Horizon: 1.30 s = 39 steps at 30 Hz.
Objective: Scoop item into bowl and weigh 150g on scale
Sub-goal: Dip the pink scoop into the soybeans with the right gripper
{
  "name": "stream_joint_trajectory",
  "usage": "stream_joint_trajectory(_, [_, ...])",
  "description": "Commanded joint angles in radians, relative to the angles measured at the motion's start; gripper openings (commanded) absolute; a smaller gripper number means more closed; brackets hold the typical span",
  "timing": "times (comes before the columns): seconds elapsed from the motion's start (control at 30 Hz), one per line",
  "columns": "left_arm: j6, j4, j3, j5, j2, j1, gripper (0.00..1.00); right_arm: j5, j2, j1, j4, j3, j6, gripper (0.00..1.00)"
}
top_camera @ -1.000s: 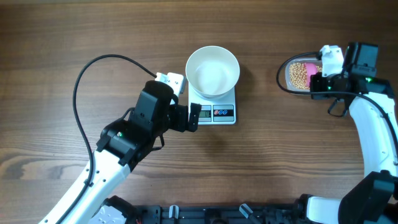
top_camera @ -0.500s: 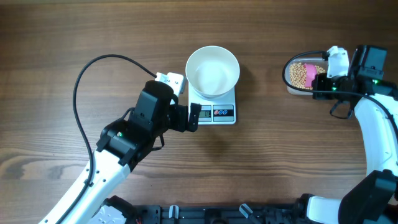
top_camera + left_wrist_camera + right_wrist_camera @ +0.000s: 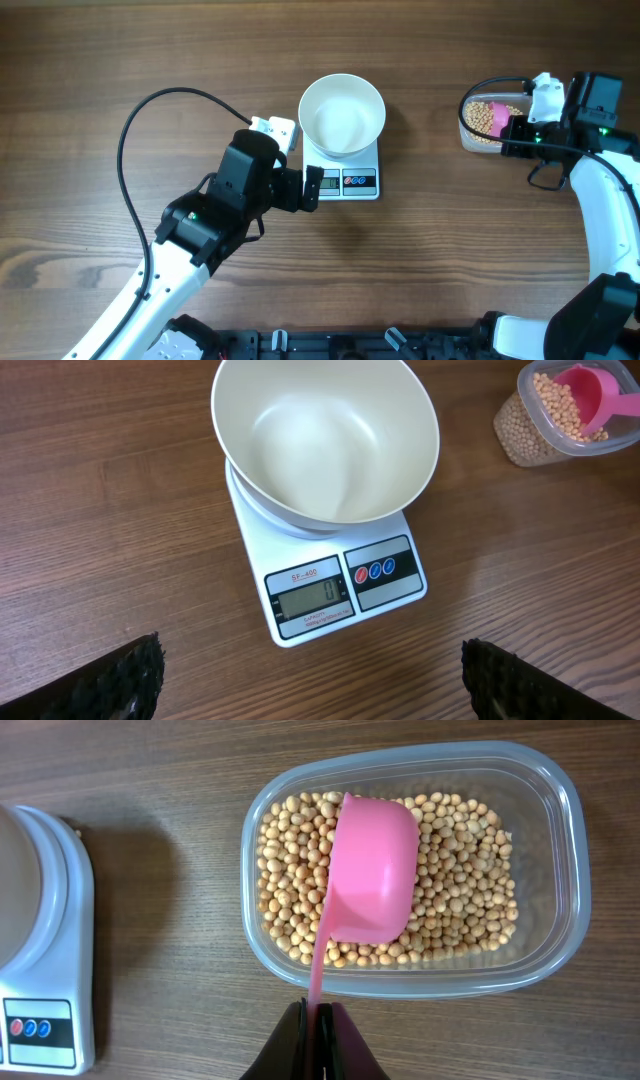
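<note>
Scooping step in hand; nothing has reached the bowl yet.

We find the right fingers closed tight on the thin handle of a pink plastic scoop. Its cup rests among the small round beige beans inside a clear rectangular plastic tub at the right of the wooden bench. The left fingers stand fully apart, holding nothing, near the small white square digital scale. The scale's display reads zero under the empty round plain white bowl. In our judgement the next move calls for digging in, lifting level and carrying across to the bowl without spillage.
</note>
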Motion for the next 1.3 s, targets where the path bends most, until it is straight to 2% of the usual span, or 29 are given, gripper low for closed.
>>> stream_joint_trajectory(0.0, [0.002, 0.003, 0.015, 0.008, 0.006, -0.005, 1.00, -0.058, 0.012, -0.006, 0.006, -0.011, 0.041, 0.04])
stream_joint_trajectory(0.27, [0.002, 0.003, 0.015, 0.009, 0.006, -0.005, 1.00, -0.134, 0.032, -0.073, -0.003, -0.012, 0.067, 0.04])
stream_joint_trajectory(0.47, [0.002, 0.003, 0.015, 0.009, 0.006, -0.005, 1.00, -0.184, 0.092, -0.075, -0.002, -0.012, 0.066, 0.04])
stream_joint_trajectory(1.07, [0.002, 0.003, 0.015, 0.009, 0.006, -0.005, 1.00, -0.263, 0.093, -0.080, -0.010, -0.012, 0.068, 0.04])
stream_joint_trajectory(1.27, [0.002, 0.003, 0.015, 0.008, 0.006, -0.005, 1.00, -0.329, 0.093, -0.156, -0.018, -0.012, 0.099, 0.04])
